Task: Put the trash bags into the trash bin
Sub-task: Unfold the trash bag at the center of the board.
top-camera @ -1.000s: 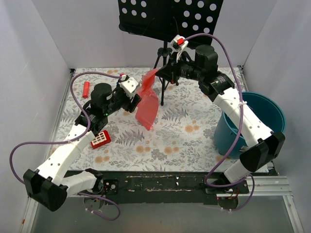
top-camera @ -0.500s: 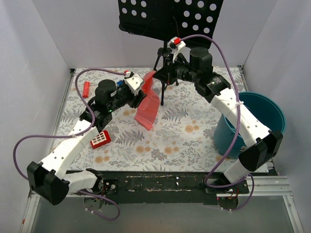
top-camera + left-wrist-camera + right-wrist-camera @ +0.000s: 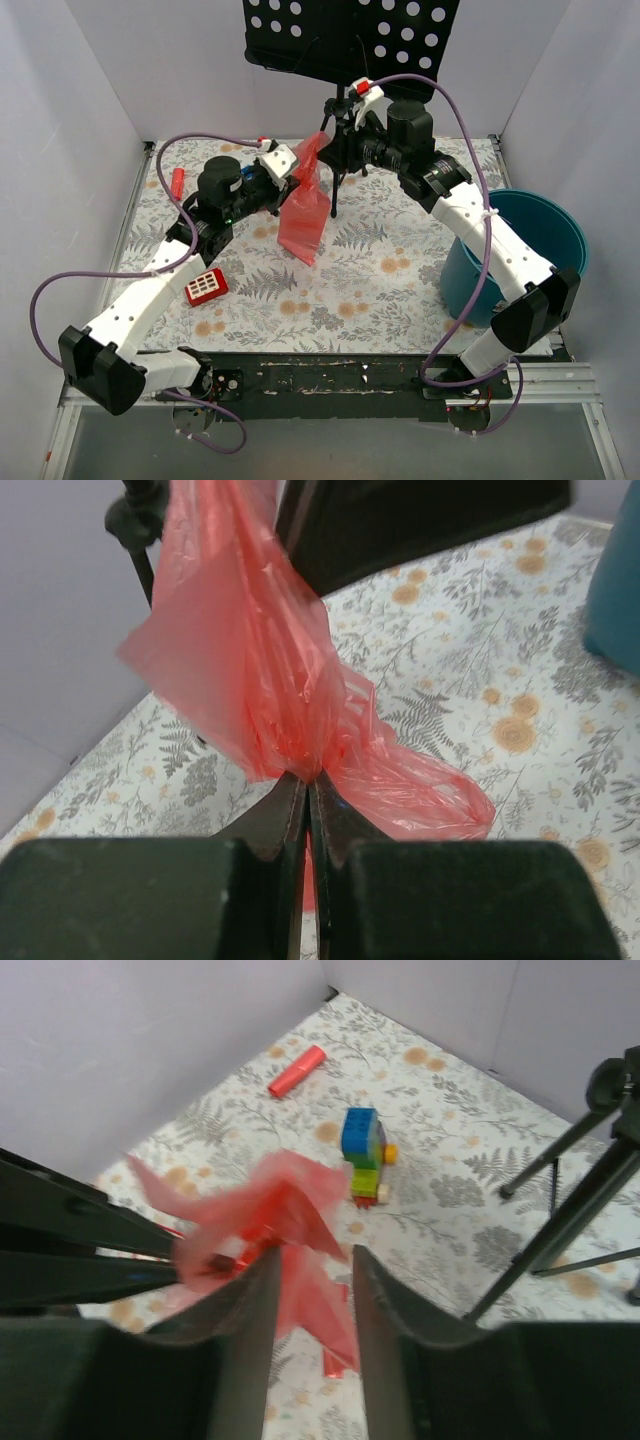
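Note:
The trash bag (image 3: 305, 210) is a thin red-pink film hanging in the air above the middle of the table. My left gripper (image 3: 296, 178) is shut on its gathered upper part. In the left wrist view the jaws (image 3: 308, 776) pinch the crinkled bag (image 3: 250, 660) tightly. My right gripper (image 3: 330, 152) stands open just right of the bag's top. The right wrist view shows the bag (image 3: 285, 1210) blurred between and in front of the parted fingers (image 3: 315, 1260). The teal trash bin (image 3: 455, 270) stands at the right edge of the table, apart from both grippers.
A black tripod (image 3: 335, 185) carrying a perforated black panel (image 3: 350, 35) stands right behind the bag. A red block with white squares (image 3: 205, 287) lies near left. A red cylinder (image 3: 177, 182) lies far left, and a coloured brick stack (image 3: 362, 1150) sits nearby. White walls enclose the table.
My left gripper has closed on the bag's upper part after moving up and right. My right gripper, shut on the bag earlier, has opened and let go.

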Action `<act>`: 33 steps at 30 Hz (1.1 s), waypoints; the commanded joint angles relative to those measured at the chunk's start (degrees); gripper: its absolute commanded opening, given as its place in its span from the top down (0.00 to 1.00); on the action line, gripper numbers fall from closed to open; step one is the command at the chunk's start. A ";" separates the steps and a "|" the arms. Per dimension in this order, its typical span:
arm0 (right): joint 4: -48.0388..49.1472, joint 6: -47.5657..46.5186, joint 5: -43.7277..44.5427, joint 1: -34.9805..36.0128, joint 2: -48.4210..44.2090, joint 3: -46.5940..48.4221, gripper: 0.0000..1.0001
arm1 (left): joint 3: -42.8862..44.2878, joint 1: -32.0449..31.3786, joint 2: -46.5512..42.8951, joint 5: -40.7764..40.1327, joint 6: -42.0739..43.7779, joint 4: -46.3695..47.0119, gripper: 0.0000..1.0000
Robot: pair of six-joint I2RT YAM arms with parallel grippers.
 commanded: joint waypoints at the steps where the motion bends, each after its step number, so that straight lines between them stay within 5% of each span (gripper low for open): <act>1: 1.36 -2.42 1.03 -1.12 -1.64 -1.10 0.49 | 3.22 0.56 -4.58 2.50 -4.52 -1.64 1.00; 5: 1.81 -2.59 -4.07 -2.00 -2.78 -1.71 0.36 | 2.79 1.00 -5.37 1.62 -5.50 -1.03 1.00; 15: 8.65 3.29 -25.59 -5.08 -5.34 -8.66 0.30 | 3.48 1.09 -5.11 2.15 -5.85 0.11 1.00; 25: 12.70 7.07 -28.34 -5.08 1.34 -5.67 0.31 | 5.42 1.09 -4.14 3.29 -6.02 0.12 1.00; 28: 13.06 7.60 -28.68 -5.08 2.40 -5.76 0.42 | 5.95 1.00 -4.05 2.94 -5.85 0.11 1.00; 33: 16.22 7.69 -29.13 -5.08 1.79 -6.81 0.98 | 5.60 1.09 -4.40 2.06 -5.06 -0.50 1.00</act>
